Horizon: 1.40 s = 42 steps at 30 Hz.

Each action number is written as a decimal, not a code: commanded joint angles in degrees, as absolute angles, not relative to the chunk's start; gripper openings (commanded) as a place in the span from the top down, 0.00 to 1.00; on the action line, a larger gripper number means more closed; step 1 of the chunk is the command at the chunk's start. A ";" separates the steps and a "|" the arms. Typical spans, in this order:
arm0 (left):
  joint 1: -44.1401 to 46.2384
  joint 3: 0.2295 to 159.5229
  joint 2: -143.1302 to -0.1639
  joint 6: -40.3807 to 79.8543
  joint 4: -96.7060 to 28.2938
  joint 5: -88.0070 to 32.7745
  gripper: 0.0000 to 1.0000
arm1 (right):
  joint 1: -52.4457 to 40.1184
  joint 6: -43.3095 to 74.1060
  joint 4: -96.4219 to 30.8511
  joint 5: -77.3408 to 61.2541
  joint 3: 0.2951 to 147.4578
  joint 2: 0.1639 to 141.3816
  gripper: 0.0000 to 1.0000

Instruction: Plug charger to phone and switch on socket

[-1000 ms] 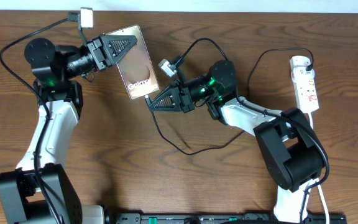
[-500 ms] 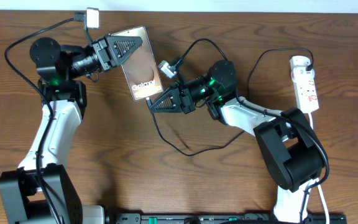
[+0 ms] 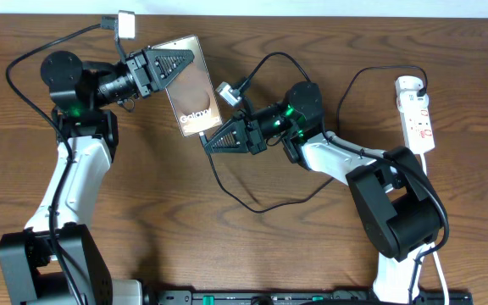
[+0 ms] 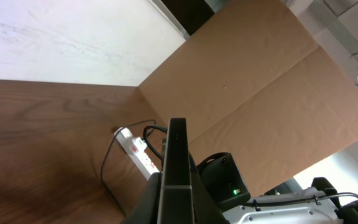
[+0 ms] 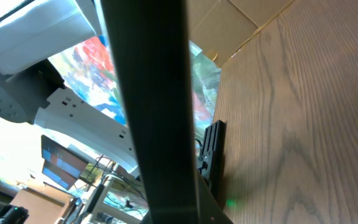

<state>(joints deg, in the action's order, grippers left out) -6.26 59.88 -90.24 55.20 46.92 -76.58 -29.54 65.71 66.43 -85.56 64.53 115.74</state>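
Left gripper (image 3: 185, 59) is clamped shut on the top end of the phone (image 3: 195, 95). It holds the handset apparently clear of the table (image 3: 227, 254), with the gold "Galaxy" face up and the lower edge turned toward the other arm; the grip seems meant to steady the handset against the push of insertion. Right gripper (image 3: 208, 141) is fully closed at that lower edge, and the thin black cable of the charger (image 3: 257, 207) leads out from its tips, loops across the wood and runs off to the right. The connector tip is hidden between fingers and phone, so whether it is seated cannot be told. In the right wrist view the dark phone edge crosses the middle of the frame, close in and masking the port. The socket (image 3: 419, 117), a white power strip, lies well apart at the table's right edge, its switch judged not yet attended to. Slack cable between the right arm and the strip could snag. A separate black lead (image 3: 269, 58) arches over the right wrist and is not the charger. A brown cardboard panel (image 4: 260, 81) stands beyond the table.
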 commanded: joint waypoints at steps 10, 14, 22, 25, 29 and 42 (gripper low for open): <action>-6.20 60.20 -90.04 53.76 47.40 -80.12 0.93 | -28.82 65.12 66.67 -83.33 64.95 115.39 0.99; -6.20 60.20 -90.04 53.78 47.40 -80.40 0.93 | -28.82 65.12 66.67 -83.35 64.95 115.39 0.99; -6.20 60.20 -90.04 53.60 47.40 -81.01 0.93 | -28.82 65.10 66.65 -83.57 64.95 115.39 0.99; -6.20 60.20 -90.04 53.60 47.40 -81.06 0.93 | -28.82 65.10 66.65 -83.57 64.95 115.39 0.99; -6.20 60.20 -90.04 53.60 47.40 -79.88 0.93 | -28.82 65.10 66.65 -83.57 64.95 115.39 0.99; -7.97 60.20 -90.04 53.69 47.11 -78.89 0.93 | -28.82 65.08 66.67 -84.14 64.95 115.39 0.99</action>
<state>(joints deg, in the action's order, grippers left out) -7.53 59.88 -90.24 54.17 46.85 -77.78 -29.39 65.71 66.30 -85.43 64.53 115.74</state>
